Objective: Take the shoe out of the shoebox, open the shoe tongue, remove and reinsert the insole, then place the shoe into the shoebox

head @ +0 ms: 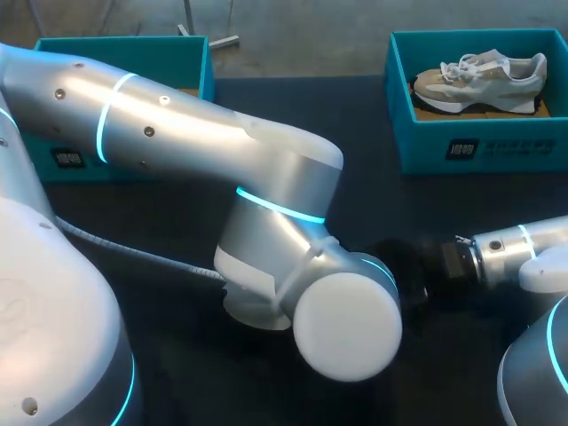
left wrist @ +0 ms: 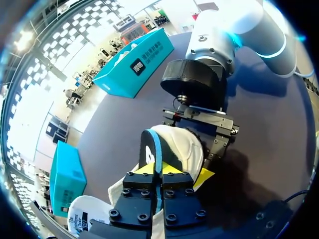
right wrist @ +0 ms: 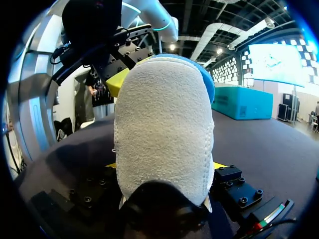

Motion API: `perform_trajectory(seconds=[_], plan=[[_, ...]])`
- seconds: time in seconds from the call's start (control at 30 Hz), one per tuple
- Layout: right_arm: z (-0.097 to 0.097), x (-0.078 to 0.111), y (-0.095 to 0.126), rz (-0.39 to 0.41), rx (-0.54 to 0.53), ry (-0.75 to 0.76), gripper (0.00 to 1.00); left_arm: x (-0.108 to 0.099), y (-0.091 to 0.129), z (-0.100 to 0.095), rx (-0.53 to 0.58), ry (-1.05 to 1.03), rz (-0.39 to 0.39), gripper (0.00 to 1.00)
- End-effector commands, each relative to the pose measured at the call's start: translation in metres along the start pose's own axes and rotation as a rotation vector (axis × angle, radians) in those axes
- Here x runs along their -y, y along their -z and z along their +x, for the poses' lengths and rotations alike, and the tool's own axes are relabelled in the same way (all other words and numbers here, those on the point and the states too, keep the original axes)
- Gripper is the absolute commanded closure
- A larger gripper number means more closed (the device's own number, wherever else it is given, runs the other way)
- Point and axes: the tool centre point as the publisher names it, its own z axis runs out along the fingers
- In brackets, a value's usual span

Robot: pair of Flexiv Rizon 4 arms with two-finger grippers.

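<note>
Dark matte table (head: 355, 133) surface

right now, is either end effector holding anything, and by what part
Two holds: the left end effector pinches the blue-edged insole by its edge; the right end effector clamps the pale shoe across one end.

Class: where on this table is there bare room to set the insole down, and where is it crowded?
Free: the tabletop between the left box and right box, and the strip before the right box. Crowded: near middle, where left gripper and right gripper clamp the insole.
</note>
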Motion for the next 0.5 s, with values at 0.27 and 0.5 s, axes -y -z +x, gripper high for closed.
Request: perform_trajectory(seconds=[0.27,0.5], plan=[[0.002,0.001,-0.002,0.004,0.001,0.0,1.0,0.012,0.017,-0.007,-0.046,0.009,0.062,1.0],[0.002,0.001,-0.002,0.004,0.001,0.0,1.0,0.027,0.024,-0.005,-0.013,0.012,0.098,1.0]])
